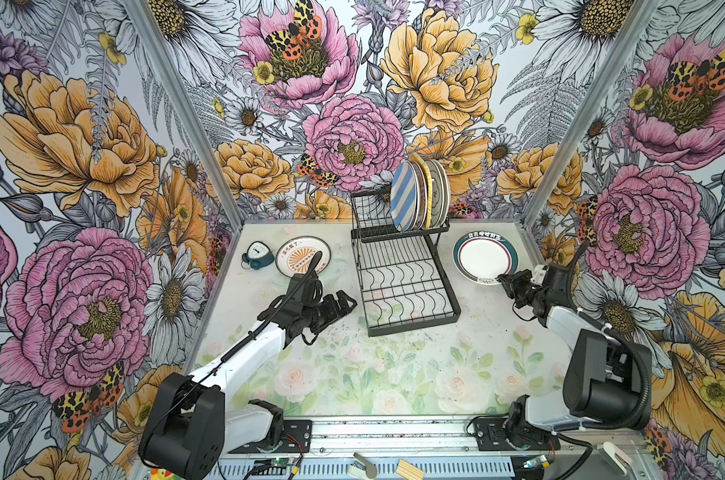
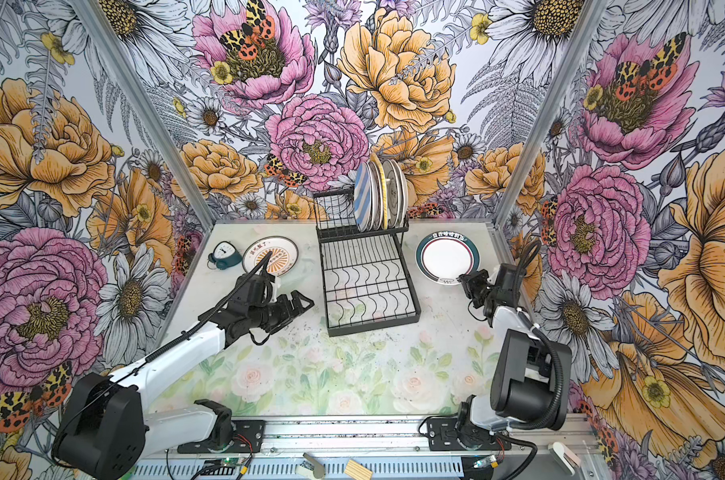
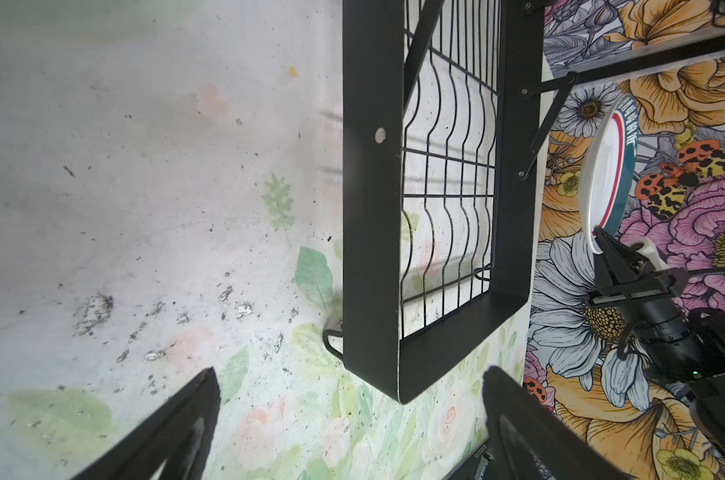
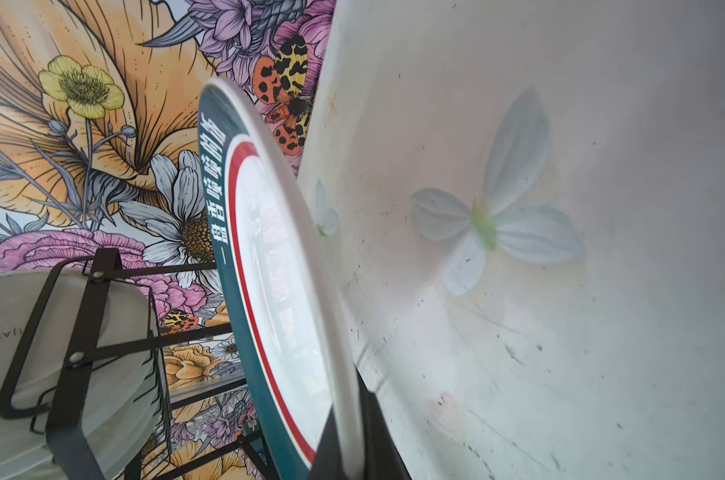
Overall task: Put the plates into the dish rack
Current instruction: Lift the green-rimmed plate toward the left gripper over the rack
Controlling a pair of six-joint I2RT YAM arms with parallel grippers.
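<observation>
The black wire dish rack (image 1: 402, 286) (image 2: 369, 291) stands at the middle back, its lower tray bare. Several plates (image 1: 419, 195) (image 2: 379, 195) stand on edge in its upper shelf, the blue-and-white striped one leftmost. To the right, my right gripper (image 1: 502, 279) (image 4: 348, 399) is shut on the near rim of a teal-rimmed white plate (image 1: 485, 257) (image 2: 448, 257) (image 4: 269, 249), which is tilted clear of the table. A plate with an orange sunburst (image 1: 302, 255) (image 2: 271, 255) lies flat at the back left. My left gripper (image 1: 348, 301) (image 3: 352, 374) is open and empty, beside the rack's front left corner (image 3: 373, 249).
A small teal alarm clock (image 1: 257, 254) (image 2: 225, 254) sits left of the sunburst plate. Flowered walls close in the back and both sides. The table (image 1: 352, 374) has a floral cover. Both arm bases are mounted on a metal rail (image 1: 394, 432) along the front edge.
</observation>
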